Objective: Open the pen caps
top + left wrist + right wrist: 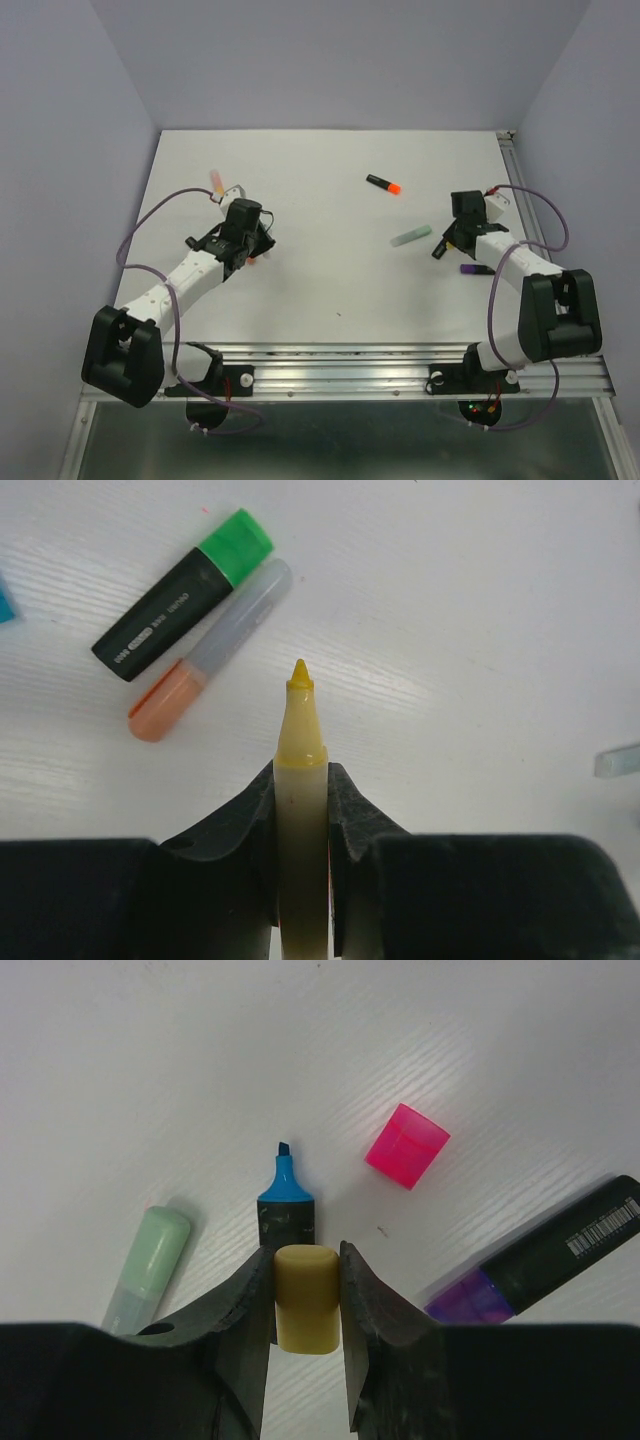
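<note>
Left gripper (302, 776): jaws pinch yellow pen (300, 730), bare tip pointing straight out.
Right gripper (305, 1254): jaws pinch yellow cap (306, 1305), long axis along them.

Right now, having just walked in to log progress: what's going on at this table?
The left gripper holds a yellow highlighter with its tip bare, and the right gripper is shut on the matching yellow cap, so that pen is open. A blue highlighter lies uncapped on the table just ahead of the right gripper, with a loose pink cap nearby. A green-capped highlighter, a purple-capped highlighter and an orange-capped highlighter are not yet opened.
</note>
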Controlling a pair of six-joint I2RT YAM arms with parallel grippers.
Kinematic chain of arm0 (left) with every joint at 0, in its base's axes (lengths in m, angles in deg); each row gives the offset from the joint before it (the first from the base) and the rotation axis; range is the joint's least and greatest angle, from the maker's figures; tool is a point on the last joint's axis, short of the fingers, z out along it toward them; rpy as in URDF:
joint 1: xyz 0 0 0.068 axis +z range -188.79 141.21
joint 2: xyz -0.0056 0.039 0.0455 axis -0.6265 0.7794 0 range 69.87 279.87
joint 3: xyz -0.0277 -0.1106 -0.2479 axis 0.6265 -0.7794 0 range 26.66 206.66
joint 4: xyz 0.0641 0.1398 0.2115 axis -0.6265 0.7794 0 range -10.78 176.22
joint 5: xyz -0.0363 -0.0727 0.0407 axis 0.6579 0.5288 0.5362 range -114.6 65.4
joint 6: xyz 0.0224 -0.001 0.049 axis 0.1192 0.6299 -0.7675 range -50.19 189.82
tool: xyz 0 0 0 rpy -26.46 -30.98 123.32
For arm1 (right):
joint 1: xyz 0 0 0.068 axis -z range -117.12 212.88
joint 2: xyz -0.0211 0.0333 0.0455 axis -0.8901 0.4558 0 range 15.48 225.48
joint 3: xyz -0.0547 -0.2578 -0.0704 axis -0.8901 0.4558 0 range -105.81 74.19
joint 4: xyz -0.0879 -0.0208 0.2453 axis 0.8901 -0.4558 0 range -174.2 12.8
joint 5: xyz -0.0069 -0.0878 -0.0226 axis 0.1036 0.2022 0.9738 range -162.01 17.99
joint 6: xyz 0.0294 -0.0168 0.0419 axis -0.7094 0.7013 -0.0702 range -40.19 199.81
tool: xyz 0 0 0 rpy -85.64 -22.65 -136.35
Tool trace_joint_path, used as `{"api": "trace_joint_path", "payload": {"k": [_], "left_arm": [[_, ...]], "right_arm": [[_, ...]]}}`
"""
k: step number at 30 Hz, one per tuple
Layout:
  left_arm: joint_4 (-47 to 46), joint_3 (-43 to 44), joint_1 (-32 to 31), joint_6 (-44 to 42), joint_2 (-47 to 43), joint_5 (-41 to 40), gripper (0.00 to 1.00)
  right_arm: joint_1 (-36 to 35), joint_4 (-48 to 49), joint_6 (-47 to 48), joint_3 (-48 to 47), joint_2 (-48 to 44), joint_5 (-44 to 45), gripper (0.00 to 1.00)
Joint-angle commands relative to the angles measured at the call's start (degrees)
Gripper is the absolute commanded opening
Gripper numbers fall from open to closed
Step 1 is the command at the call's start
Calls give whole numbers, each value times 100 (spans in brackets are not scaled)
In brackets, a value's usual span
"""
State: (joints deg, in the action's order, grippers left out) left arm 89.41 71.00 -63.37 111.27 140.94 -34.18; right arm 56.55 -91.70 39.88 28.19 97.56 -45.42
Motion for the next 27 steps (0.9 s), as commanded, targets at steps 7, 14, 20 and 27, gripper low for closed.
{"api": "trace_joint_path", "payload": {"k": [7, 14, 20, 27], "left_arm": [[211, -259, 410, -217, -594, -105, 0], [281, -215, 419, -94, -577, -131, 0], [501, -153, 497, 144, -480, -333, 0], [519, -153, 673, 249, -366, -334, 0]], "right_arm": [[53, -61, 160, 328, -280, 66, 6], [53, -141, 178, 486, -632, 172, 7], [53, -70, 292, 592, -843, 109, 8], [53, 123, 433, 688, -852, -40, 9]]}}
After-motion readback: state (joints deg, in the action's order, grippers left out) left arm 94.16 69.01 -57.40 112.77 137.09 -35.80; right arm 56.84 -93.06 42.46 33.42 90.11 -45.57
